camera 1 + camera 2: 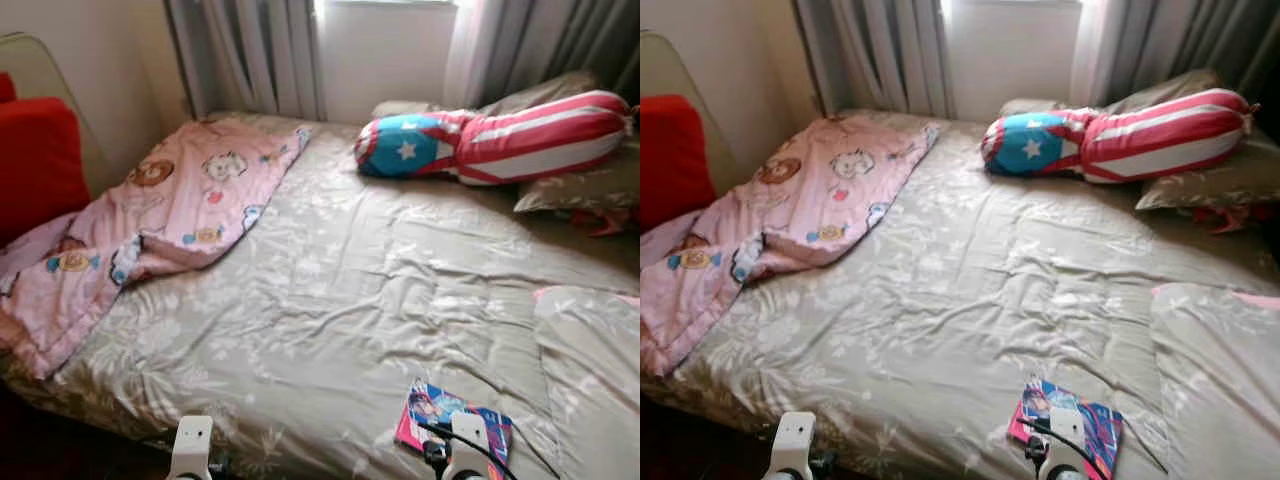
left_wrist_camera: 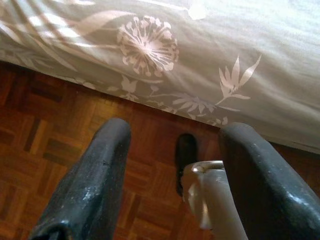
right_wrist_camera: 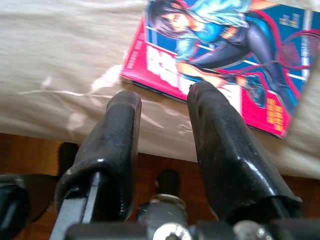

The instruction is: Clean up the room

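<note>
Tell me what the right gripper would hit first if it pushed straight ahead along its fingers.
Most likely the comic book lying near the bed's front edge: the open right gripper points at the book's near edge. Depth is unclear, so the fingertips might brush the bedspread just before it.

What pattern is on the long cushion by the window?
The cushion has red and white stripes, with a blue end bearing a white star. The left eye view shows it best.

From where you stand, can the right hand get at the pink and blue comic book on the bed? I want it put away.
Probably yes: the right hand is open, just short of the pink and blue comic book at the bed's near edge, nothing between.
</note>
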Tool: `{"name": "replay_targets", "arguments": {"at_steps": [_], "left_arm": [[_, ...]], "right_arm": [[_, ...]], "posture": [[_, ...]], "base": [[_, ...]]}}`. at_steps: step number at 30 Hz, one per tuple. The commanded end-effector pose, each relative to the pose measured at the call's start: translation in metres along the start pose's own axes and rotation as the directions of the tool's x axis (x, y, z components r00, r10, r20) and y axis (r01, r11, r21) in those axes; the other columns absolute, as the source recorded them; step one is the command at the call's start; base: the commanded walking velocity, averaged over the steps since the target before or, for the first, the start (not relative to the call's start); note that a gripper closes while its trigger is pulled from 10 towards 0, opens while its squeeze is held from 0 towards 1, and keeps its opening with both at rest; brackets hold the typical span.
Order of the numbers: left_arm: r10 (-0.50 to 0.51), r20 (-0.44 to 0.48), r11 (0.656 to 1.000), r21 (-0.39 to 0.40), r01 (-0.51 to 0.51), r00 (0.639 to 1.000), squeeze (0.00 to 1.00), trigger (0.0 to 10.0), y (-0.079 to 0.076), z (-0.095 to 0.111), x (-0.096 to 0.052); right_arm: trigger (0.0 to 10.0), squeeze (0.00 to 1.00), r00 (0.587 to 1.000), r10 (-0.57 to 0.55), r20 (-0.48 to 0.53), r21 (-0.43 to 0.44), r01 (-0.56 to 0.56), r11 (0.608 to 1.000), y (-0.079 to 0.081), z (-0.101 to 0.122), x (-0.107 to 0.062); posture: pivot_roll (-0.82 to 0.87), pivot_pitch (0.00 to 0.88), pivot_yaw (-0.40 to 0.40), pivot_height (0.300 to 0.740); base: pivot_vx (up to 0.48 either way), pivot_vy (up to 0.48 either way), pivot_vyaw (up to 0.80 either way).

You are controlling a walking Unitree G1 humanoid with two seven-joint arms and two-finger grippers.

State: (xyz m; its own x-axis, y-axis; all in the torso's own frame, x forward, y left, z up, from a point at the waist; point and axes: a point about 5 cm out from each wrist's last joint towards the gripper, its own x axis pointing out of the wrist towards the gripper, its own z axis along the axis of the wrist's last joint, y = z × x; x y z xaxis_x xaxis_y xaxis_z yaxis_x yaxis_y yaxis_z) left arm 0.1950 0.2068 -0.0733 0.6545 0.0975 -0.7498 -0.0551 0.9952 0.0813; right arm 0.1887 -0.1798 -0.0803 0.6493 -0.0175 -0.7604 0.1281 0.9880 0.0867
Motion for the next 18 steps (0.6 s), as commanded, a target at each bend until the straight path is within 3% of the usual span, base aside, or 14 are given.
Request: {"name": "replay_targets", "arguments": {"at_steps": [1, 4, 8, 10, 16, 18], "left_arm": [[0.027, -0.023, 1.0, 0.001, -0.027, 0.999, 0.0, 10.0, 0.0088, -0.0046, -0.0014], [0.016, -0.021, 0.999, 0.03, -0.015, 1.0, 0.0, 10.0, 0.0092, -0.0046, -0.0016], [0.02, -0.024, 0.999, 0.033, -0.019, 1.0, 0.0, 10.0, 0.0101, -0.0043, -0.0015], [0.025, -0.02, 0.999, 0.037, -0.024, 0.999, 0.0, 10.0, 0.0111, -0.0026, -0.0011], [0.029, -0.016, 0.999, 0.036, -0.028, 0.999, 0.0, 10.0, 0.0119, -0.0015, -0.001], [0.03, -0.018, 0.999, 0.038, -0.029, 0.999, 0.0, 10.0, 0.0122, -0.0015, -0.001]], "right_arm": [[10.0, 0.0, 1.0, -0.004, -0.008, 0.016, 0.004, 1.0, 0.0011, -0.0008, 0.0002], [10.0, 0.0, 1.0, -0.005, -0.01, 0.02, 0.005, 1.0, 0.0012, -0.001, 0.0002], [10.0, 0.0, 1.0, -0.007, -0.012, -0.015, 0.007, 1.0, 0.0015, -0.0018, 0.0], [10.0, 0.0, 0.999, -0.032, -0.001, -0.057, 0.032, 0.998, -0.0009, -0.0007, -0.0002], [10.0, 0.0, 0.999, -0.041, -0.007, -0.003, 0.041, 0.999, -0.0018, -0.0023, -0.0005], [10.0, 0.0, 0.999, -0.044, -0.007, 0.011, 0.045, 0.999, -0.0022, -0.0025, -0.0006]], "posture": [[0.03, 0.0, -0.02, 0.74], [0.02, 0.0, -0.011, 0.74], [0.03, 0.0, -0.006, 0.74], [0.03, 0.0, -0.005, 0.74], [0.03, 0.0, -0.004, 0.74], [0.04, 0.0, -0.004, 0.74]], "base": [[0.0, 0.0, 0.0], [0.0, 0.0, 0.0], [0.0, 0.366, 0.0], [0.0, 0.381, 0.8], [0.0, 0.474, 0.8], [0.0, 0.48, 0.0]]}}
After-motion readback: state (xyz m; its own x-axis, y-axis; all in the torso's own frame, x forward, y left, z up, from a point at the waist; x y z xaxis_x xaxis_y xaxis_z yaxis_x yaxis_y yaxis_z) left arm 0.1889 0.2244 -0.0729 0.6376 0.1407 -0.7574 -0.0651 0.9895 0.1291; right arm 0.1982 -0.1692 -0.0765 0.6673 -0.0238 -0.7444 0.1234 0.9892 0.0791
